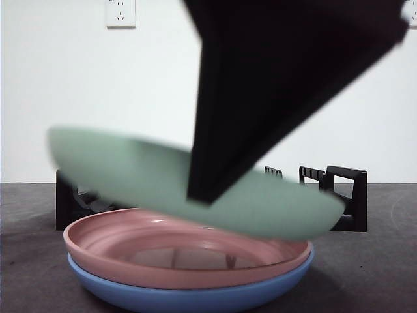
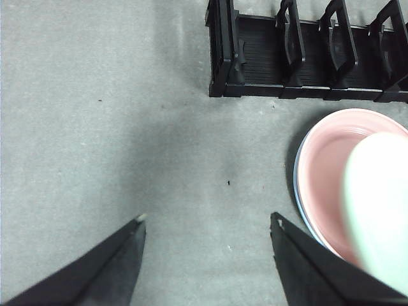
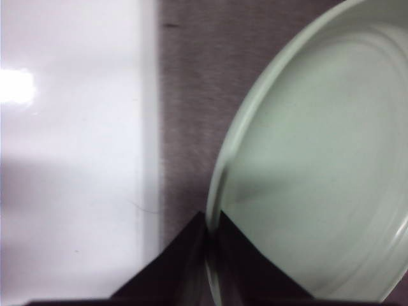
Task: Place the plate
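The right gripper [image 3: 207, 255] has its fingers clamped on the green plate's [image 1: 143, 176] rim, the plate tilted above the pink plate [image 1: 189, 251]. The left gripper [image 2: 207, 223] hangs over the bench [image 2: 115, 127], fingers apart.

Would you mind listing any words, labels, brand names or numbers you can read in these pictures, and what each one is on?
None can be read: no text shows on the green plate, pink plate, blue plate, black rack or wall socket.

Pale green plate [image 1: 130, 173] — perhaps mint, pink plate [image 1: 189, 251], blue plate [image 1: 189, 297], black rack [image 2: 306, 57]
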Controlling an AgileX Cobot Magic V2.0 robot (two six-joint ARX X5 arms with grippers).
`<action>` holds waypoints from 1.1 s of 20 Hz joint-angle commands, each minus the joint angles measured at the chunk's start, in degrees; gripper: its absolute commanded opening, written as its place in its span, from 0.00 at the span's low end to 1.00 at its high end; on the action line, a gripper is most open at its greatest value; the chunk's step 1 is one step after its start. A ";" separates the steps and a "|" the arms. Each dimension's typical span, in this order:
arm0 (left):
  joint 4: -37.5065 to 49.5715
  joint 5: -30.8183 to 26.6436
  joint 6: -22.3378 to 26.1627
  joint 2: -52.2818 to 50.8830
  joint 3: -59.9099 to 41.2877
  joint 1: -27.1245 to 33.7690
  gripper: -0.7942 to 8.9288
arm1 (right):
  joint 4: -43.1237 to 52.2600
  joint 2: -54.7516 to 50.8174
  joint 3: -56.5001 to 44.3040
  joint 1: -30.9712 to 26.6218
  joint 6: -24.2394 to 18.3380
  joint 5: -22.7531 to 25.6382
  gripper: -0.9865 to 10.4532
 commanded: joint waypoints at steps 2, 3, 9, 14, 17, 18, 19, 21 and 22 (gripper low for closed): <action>0.17 -0.37 -0.07 0.31 1.11 -0.11 0.40 | 1.51 3.48 0.37 0.20 -3.26 -2.01 0.10; 0.17 -0.37 -0.07 0.31 1.11 -0.11 0.40 | 1.66 4.15 0.37 -0.15 -3.41 -2.32 0.10; -0.04 -0.37 -0.07 0.31 1.11 -0.11 0.40 | 2.05 5.22 0.37 -0.98 -4.09 -2.93 0.12; -0.02 -0.37 -0.04 0.31 1.11 -0.11 0.40 | 2.01 5.18 0.57 -0.96 -3.80 -2.86 0.22; 0.02 -0.37 -0.04 0.31 1.11 -0.11 0.40 | 1.57 5.09 2.91 -0.92 -1.03 -2.93 0.26; 0.04 -0.37 -0.04 0.31 1.11 -0.11 0.40 | 1.60 4.98 4.24 -0.92 -0.28 -2.91 0.29; 0.07 -0.37 -0.04 0.31 1.11 -0.11 0.40 | 1.57 4.70 5.40 -0.92 0.15 -2.91 0.31; 0.22 -0.37 -0.04 0.31 1.11 -0.11 0.40 | 1.07 3.85 8.31 -0.92 1.03 -2.86 0.32; 0.33 -0.37 -0.04 0.31 1.11 -0.11 0.40 | 0.66 3.10 9.55 -0.92 1.49 -2.84 0.32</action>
